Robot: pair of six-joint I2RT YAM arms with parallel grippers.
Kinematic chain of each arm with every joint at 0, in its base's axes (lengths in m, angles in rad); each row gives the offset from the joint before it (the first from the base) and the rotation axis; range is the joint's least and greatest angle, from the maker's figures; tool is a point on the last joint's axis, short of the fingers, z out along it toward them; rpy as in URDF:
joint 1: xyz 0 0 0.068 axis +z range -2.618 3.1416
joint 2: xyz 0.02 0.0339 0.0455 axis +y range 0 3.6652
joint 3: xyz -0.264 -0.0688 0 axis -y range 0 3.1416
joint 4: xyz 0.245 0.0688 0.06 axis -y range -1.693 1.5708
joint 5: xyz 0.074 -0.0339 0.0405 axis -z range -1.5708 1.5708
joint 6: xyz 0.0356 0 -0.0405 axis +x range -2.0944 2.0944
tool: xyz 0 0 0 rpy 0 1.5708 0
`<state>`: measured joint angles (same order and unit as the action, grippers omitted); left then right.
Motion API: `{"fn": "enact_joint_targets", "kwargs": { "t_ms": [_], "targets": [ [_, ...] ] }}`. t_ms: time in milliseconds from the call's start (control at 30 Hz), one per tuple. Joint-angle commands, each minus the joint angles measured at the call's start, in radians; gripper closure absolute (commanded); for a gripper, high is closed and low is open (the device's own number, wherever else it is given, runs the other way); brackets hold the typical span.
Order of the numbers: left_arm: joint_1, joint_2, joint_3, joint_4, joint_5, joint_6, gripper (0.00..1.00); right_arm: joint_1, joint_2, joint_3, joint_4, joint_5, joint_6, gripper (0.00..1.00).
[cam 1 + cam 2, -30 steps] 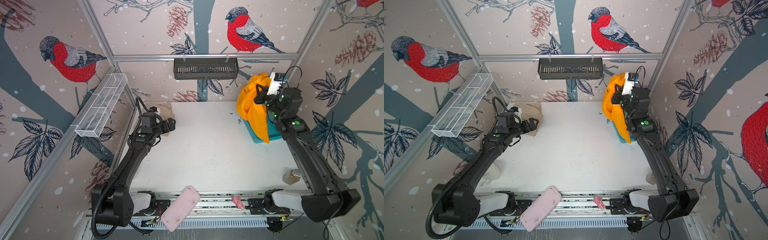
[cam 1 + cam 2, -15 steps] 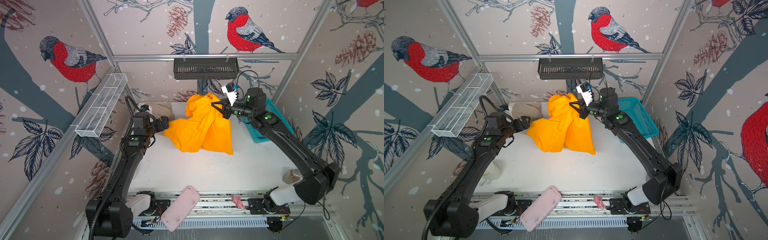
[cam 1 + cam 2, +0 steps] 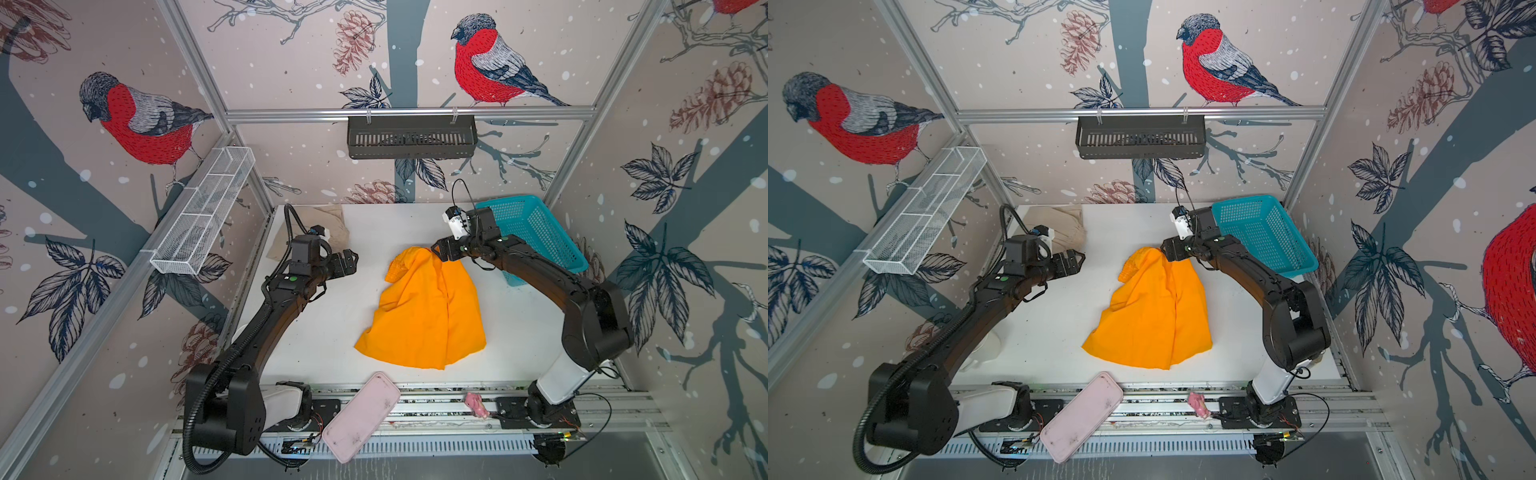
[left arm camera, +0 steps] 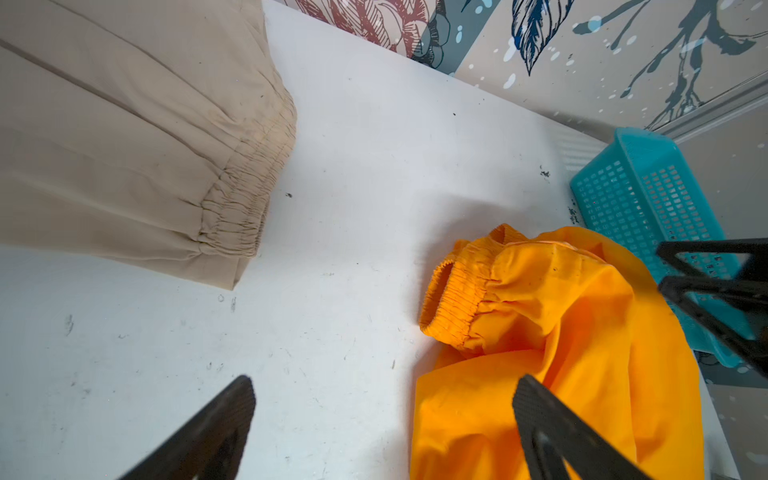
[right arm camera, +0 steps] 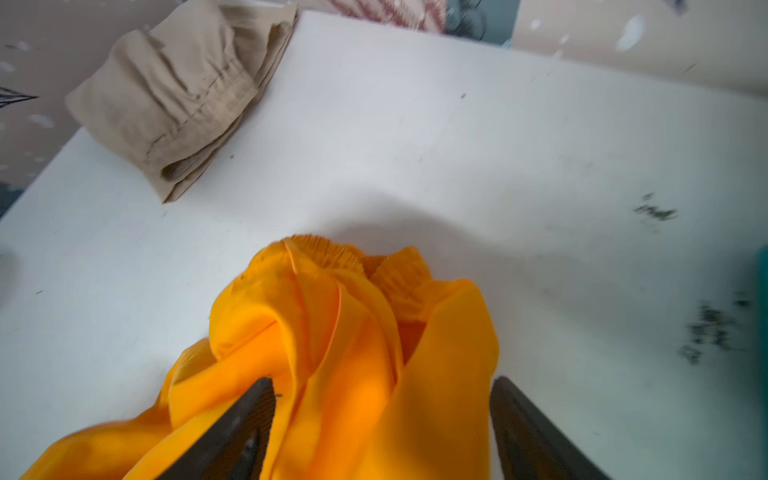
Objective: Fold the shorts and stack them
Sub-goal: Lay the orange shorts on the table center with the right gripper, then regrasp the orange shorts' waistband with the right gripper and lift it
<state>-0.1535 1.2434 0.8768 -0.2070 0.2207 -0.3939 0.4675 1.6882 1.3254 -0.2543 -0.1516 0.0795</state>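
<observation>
The right pincer (image 5: 382, 386) stands spread wide, with the bunched top of the bright orange cloth shorts (image 3: 424, 316) lying loose between its jaws, pinched by neither. In both top views these shorts sprawl crumpled on the middle of the white bench (image 3: 324, 332), gathered waistband toward the back, right at that pincer. The left pincer (image 3: 348, 262) hangs spread and empty, apart from the orange cloth, on its left. Behind it, in the back left corner, lie the folded beige cloth shorts (image 3: 330, 226). The teal plastic mesh basket (image 3: 536, 232) sits at the back right corner
</observation>
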Motion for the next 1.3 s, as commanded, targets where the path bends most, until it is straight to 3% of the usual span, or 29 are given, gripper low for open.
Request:
{"fn": "enact_joint_targets", "kwargs": {
  "t_ms": [0,100,167,233,367,500,600,733,933,1067,1267],
  "targets": [
    [0.004,-0.005,-0.004,0.048,-0.077,-0.023,0.03,0.106,0.012,0.060,-0.028,0.325,-0.074,0.13],
    [0.015,-0.009,0.001,0.055,-0.078,-0.029,0.03,0.199,0.102,0.146,-0.044,0.338,-0.096,0.11],
    [0.020,-0.012,0.003,0.054,-0.076,-0.032,0.03,0.243,0.195,0.243,-0.097,0.413,-0.069,0.09],
    [0.024,-0.015,0.000,0.053,-0.072,-0.032,0.03,0.264,0.314,0.379,-0.190,0.498,-0.008,0.06],
    [0.033,-0.019,-0.009,0.049,-0.065,-0.031,0.03,0.302,0.515,0.567,-0.280,0.548,-0.011,0.04],
    [0.047,-0.027,-0.010,0.030,-0.061,-0.028,0.03,0.295,0.702,0.785,-0.455,0.527,0.025,0.07],
    [0.061,-0.038,-0.021,0.035,-0.054,-0.026,0.03,0.282,0.757,0.836,-0.510,0.509,0.031,0.12],
    [0.069,-0.036,-0.028,0.041,-0.047,-0.026,0.03,0.269,0.781,0.844,-0.512,0.502,0.026,0.29],
    [0.072,-0.032,-0.025,0.039,-0.047,-0.024,0.03,0.243,0.814,0.919,-0.500,0.405,0.001,0.92],
    [0.073,-0.033,-0.024,0.040,-0.055,-0.022,0.03,0.249,0.780,1.016,-0.421,0.273,-0.030,0.98],
    [0.095,-0.071,-0.006,0.015,-0.110,-0.019,0.03,0.272,0.573,0.923,-0.114,-0.107,-0.057,0.99]
  ]
}}
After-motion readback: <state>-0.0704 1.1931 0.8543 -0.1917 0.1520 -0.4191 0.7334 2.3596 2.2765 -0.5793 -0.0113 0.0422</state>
